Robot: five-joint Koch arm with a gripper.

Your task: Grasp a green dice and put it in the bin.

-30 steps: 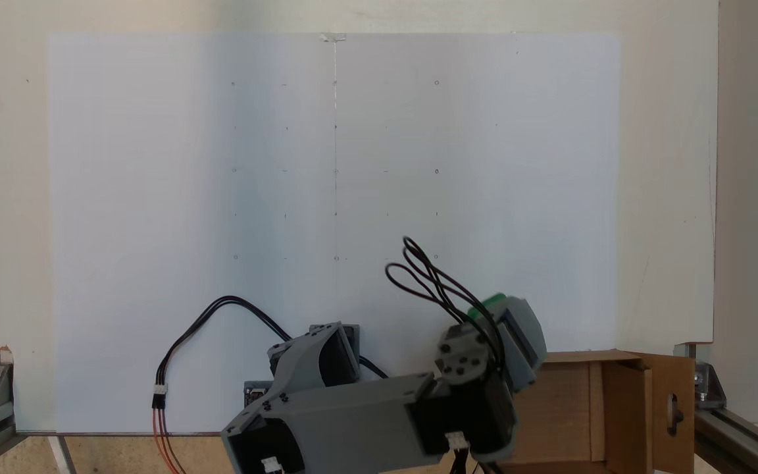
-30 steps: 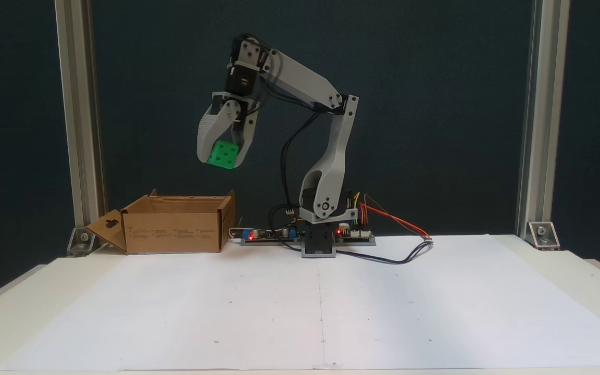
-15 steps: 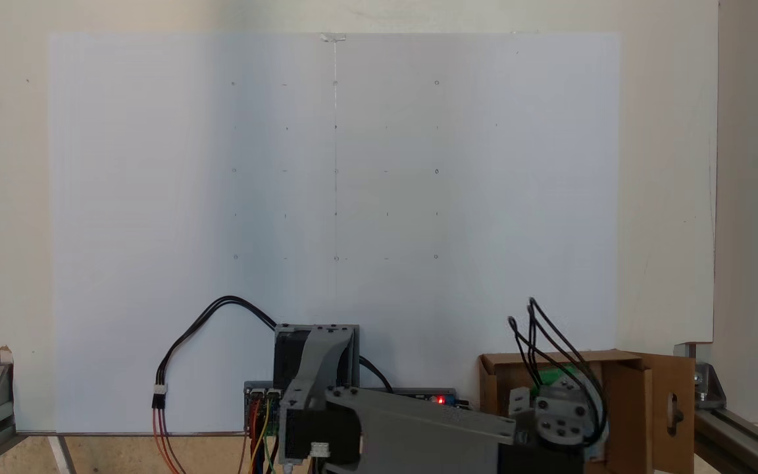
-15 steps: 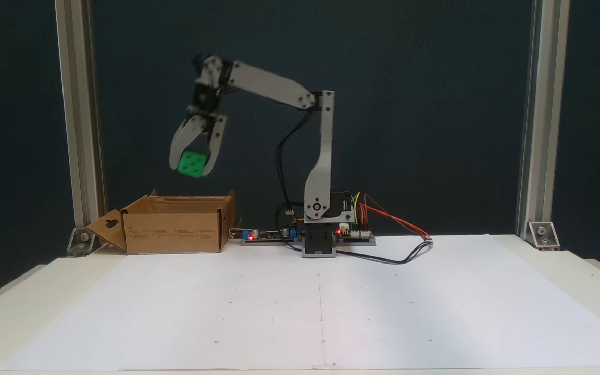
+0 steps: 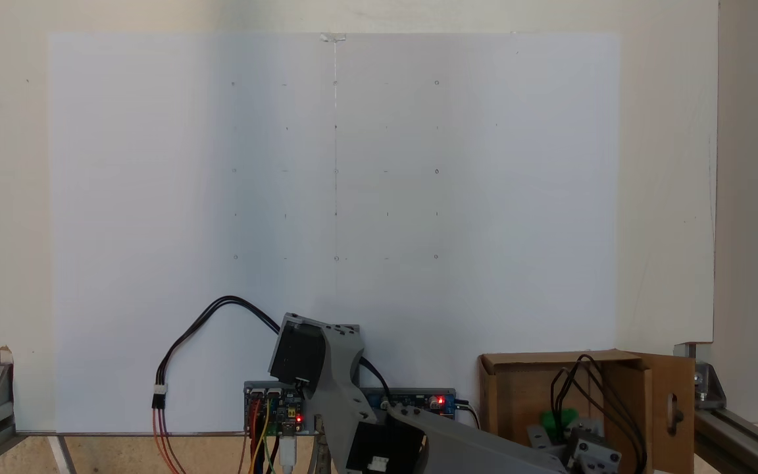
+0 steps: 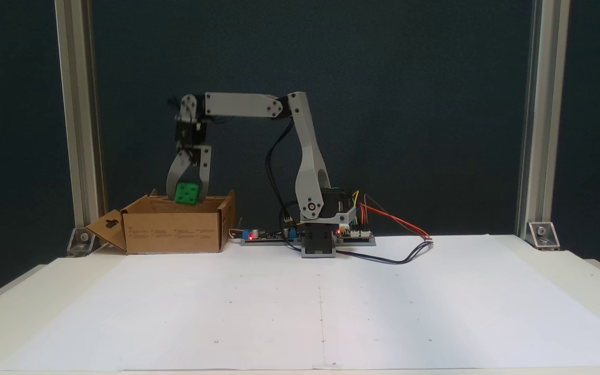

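Note:
The green dice [image 6: 187,193] hangs right at the rim of the bin [image 6: 172,230], a brown cardboard box with a handle-cut flap. My gripper [image 6: 187,197] points straight down and is shut on the dice, one grey finger on each side. In a fixed view from above, a patch of the green dice [image 5: 560,419] shows inside the bin [image 5: 510,388], with the wrist and black cables over it.
The arm's base and circuit boards [image 6: 326,237] stand right of the bin, with black and coloured cables [image 6: 399,245] trailing onto the white paper sheet [image 6: 321,307]. Aluminium frame posts [image 6: 77,120] stand at both rear corners.
The arm swung toward the bin and lowered. The dice, still held, went from high and beside the box to its rim, directly over the opening.

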